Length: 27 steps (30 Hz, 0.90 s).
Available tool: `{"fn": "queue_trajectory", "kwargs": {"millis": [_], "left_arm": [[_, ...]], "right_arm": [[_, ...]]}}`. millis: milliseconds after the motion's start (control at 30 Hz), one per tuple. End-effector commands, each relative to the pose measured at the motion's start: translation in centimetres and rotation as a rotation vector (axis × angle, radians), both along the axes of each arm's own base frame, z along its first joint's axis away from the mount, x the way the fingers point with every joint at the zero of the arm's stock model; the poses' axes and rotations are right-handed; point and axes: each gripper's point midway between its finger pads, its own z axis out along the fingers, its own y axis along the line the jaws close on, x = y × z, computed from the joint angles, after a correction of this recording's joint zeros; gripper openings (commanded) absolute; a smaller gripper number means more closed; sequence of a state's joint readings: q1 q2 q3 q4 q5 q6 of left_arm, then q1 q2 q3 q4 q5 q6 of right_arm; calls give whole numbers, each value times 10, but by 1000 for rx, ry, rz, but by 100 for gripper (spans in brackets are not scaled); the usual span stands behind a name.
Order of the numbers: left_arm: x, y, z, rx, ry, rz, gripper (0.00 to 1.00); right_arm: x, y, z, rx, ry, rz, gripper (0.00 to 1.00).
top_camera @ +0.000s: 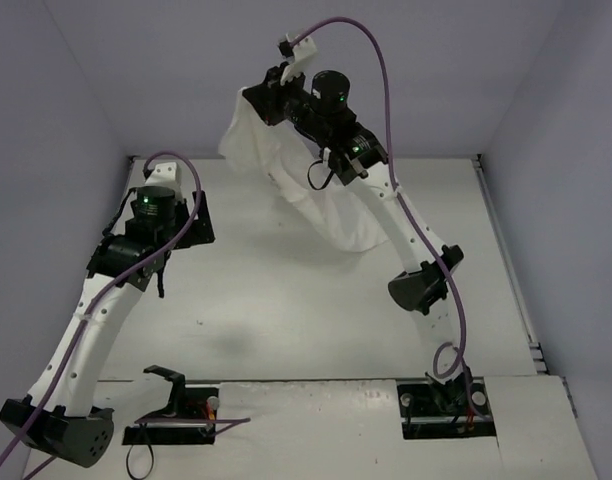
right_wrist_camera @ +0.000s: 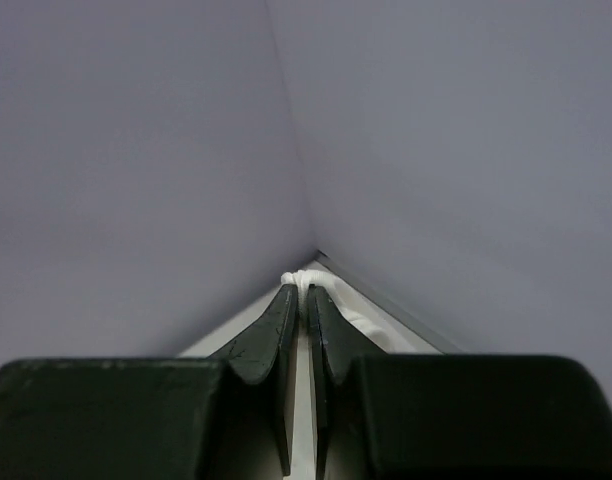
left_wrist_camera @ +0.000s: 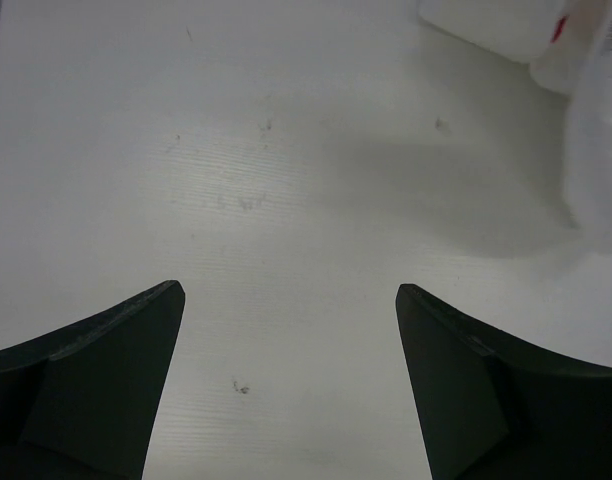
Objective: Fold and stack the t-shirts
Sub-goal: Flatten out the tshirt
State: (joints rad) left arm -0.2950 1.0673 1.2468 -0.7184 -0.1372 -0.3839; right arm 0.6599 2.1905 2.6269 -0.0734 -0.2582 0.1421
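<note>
The white t-shirt [top_camera: 321, 195] hangs in the air from my right gripper [top_camera: 258, 97], which is raised high toward the back wall and shut on a bunched edge of the cloth. Its lower end trails down to the table near the right arm. In the right wrist view the jaws [right_wrist_camera: 306, 290] pinch a knot of white fabric [right_wrist_camera: 298, 277]. My left gripper [top_camera: 181, 225] hovers well above the bare table at the left, open and holding nothing [left_wrist_camera: 290, 290]. A fold of the t-shirt [left_wrist_camera: 596, 150] with a speck of red print shows at the left wrist view's upper right.
Grey-violet walls [top_camera: 66, 120] close the table on the left, back and right. A metal rail [top_camera: 506, 270] runs along the right edge. Purple cables [top_camera: 381, 70] loop off both arms. The arm bases and mounting plates [top_camera: 446, 405] sit at the near edge.
</note>
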Motion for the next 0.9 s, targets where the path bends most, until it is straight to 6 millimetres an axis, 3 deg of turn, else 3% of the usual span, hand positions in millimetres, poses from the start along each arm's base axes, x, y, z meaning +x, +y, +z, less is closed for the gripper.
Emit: {"fn": "queue_trajectory", "kwargs": {"millis": [0,33,100,133,167,200,267,333,367,400,433,533,567,633,667,733,767,867], "left_arm": [[5,5,45,-28,-146,23,84],[4,7,46,-20,-150,25,84],[4,8,47,2,-154,14,84],[4,8,47,7,-154,12,84],[5,8,46,11,-150,10,84],[7,7,45,13,-150,1,84],[9,4,43,8,-152,-8,84],[11,3,37,7,-147,-7,84],[12,5,31,16,-136,0,84],[12,5,28,18,-132,4,84],[13,6,27,20,-132,5,83],[18,5,-2,37,-68,9,83],[20,3,-11,35,-47,4,83],[22,-1,-25,27,-20,-1,82],[25,-5,-36,11,4,-5,81],[30,-15,-51,-21,29,-19,80],[31,-22,-61,-48,54,-21,79],[33,-44,-85,-99,115,-27,77]], "right_arm": [[-109,-56,193,365,-441,135,0],[-121,-70,209,395,-486,126,0],[-146,-115,236,413,-540,69,0],[-135,-113,223,392,-513,49,0],[-145,-136,232,385,-541,7,0],[-146,-157,226,354,-539,-42,0],[-138,-188,198,292,-487,-125,0],[-119,-211,132,194,-366,-216,0],[-129,-230,125,184,-361,-259,0],[-125,-233,100,156,-317,-279,0],[-109,-235,60,98,-246,-310,0],[-115,-259,-56,-50,-36,-385,0],[-116,-262,-105,-91,68,-397,0],[-122,-264,-164,-101,219,-406,0],[-128,-267,-204,-120,304,-419,0],[-140,-272,-258,-113,442,-445,0],[-144,-275,-275,-112,485,-465,0],[-149,-289,-303,-118,547,-546,0]]}}
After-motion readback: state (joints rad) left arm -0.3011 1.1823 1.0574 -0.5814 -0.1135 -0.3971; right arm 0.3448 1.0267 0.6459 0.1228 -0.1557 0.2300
